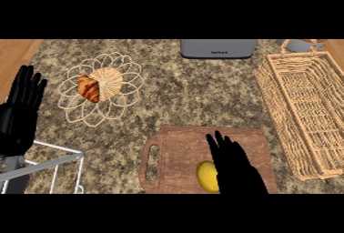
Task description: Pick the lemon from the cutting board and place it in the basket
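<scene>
Half the lemon (207, 176) behind right hand (236, 169)

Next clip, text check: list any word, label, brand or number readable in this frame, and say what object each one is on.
Grey appliance at the counter's far edge: a small dark mark on its front face, too small and blurred to read.
No other text shows: none on the cutting board, the lemon, the basket, the wire bowl with the croissant, or the white wire rack.
</scene>
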Robot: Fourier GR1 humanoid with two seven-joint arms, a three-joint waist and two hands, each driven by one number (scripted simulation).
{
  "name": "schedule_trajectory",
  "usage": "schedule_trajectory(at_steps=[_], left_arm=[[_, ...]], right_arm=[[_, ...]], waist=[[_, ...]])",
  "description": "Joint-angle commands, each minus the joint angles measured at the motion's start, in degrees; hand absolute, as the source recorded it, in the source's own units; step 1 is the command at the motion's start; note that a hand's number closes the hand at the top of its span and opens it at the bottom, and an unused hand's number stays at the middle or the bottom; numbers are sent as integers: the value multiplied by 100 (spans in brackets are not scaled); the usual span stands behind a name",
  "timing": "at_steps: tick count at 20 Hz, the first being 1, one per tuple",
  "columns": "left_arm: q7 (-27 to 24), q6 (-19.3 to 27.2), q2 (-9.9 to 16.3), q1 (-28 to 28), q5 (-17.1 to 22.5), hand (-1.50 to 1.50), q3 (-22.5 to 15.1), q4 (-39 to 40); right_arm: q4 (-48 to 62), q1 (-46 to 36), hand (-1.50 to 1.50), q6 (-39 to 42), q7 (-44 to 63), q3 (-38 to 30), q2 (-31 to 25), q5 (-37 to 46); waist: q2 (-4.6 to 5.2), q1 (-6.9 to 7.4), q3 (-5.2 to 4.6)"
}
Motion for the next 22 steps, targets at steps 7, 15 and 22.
schedule_trajectory(at_steps=[7,15,22], left_arm=[[58,154,-771,360,-135,0,-732,-274],[125,282,-858,288,-314,0,-815,-236],[136,77,-703,416,-182,0,-573,-275]], right_arm=[[857,160,-150,75,295,-141,591,277],[1149,224,-150,56,-103,-339,761,409],[1242,642,-150,-166,-415,-236,759,629]], waist=[[122,-26,-51],[127,-45,-48],[119,-40,-48]])
